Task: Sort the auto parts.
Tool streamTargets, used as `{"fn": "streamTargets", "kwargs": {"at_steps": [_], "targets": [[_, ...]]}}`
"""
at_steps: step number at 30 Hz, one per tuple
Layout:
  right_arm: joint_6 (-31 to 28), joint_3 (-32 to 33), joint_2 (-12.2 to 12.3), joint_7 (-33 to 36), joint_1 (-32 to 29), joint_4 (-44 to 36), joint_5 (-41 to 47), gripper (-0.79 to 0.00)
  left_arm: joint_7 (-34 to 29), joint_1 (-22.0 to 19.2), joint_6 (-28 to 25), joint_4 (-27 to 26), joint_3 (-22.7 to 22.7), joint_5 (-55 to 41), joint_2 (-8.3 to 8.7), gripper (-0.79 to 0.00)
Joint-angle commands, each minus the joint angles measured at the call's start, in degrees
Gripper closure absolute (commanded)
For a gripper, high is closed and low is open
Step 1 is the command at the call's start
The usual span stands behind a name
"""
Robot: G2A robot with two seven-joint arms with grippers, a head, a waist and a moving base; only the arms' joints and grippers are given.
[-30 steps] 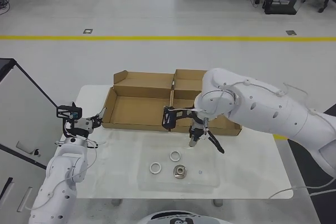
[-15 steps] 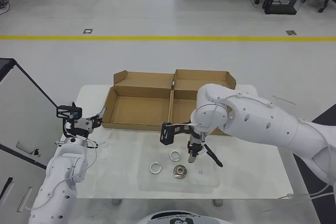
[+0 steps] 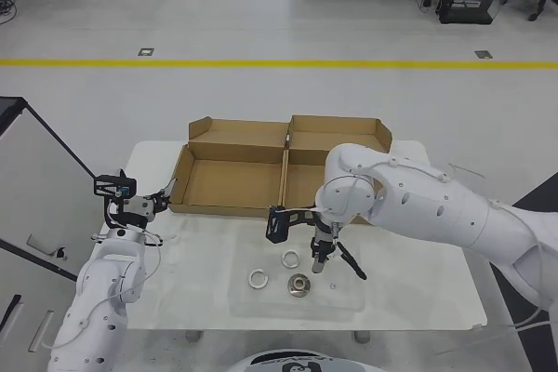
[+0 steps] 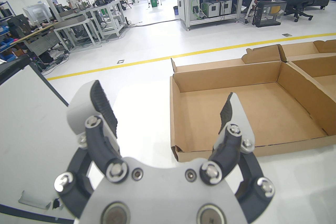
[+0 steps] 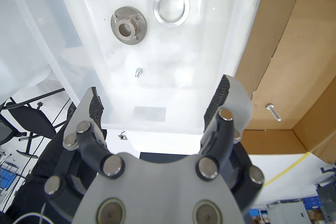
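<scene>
Pose | right tool splayed, empty, over clear tray | left tool splayed beside box

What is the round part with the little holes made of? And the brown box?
The flanged hub looks like metal, probably steel: dull silver-grey, with soft glints and machined bolt holes. The box looks like plain brown cardboard: matt, with folded flaps and layered cut edges.

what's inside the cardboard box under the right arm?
One silver bolt lies on the floor of the cardboard box, near a corner. From above, the right arm covers most of that box, so the rest of its floor can't be checked.
</scene>
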Motion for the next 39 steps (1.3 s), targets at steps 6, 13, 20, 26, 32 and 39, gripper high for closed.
{"fn": "streamTargets", "kwargs": {"at_steps": [6,13,20,26,32,39], "targets": [[0.00,0.00,0.02,0.00,0.05,-0.03,0.02,-0.785,0.00,0.00,0.00,0.00,0.00,0.00,0.00,-0.785],[0.00,0.00,0.02,0.00,0.05,-0.03,0.02,-0.785,0.00,0.00,0.00,0.00,0.00,0.00,0.00,-0.785],[0.68,0.00,-0.85,0.00,-2.17,0.79,-0.03,-0.785,0.00,0.00,0.00,0.00,0.00,0.00,0.00,-0.785],[2.81,0.00,-1.83,0.00,-3.76,2.46,-1.73,-0.785,0.00,0.00,0.00,0.00,0.00,0.00,0.00,-0.785],[3.04,0.00,-2.92,0.00,-6.26,5.30,-4.20,-0.785,0.00,0.00,0.00,0.00,0.00,0.00,0.00,-0.785],[2.31,0.00,-3.74,0.00,-7.82,7.36,-6.48,-0.785,0.00,0.00,0.00,0.00,0.00,0.00,0.00,-0.785]]}}
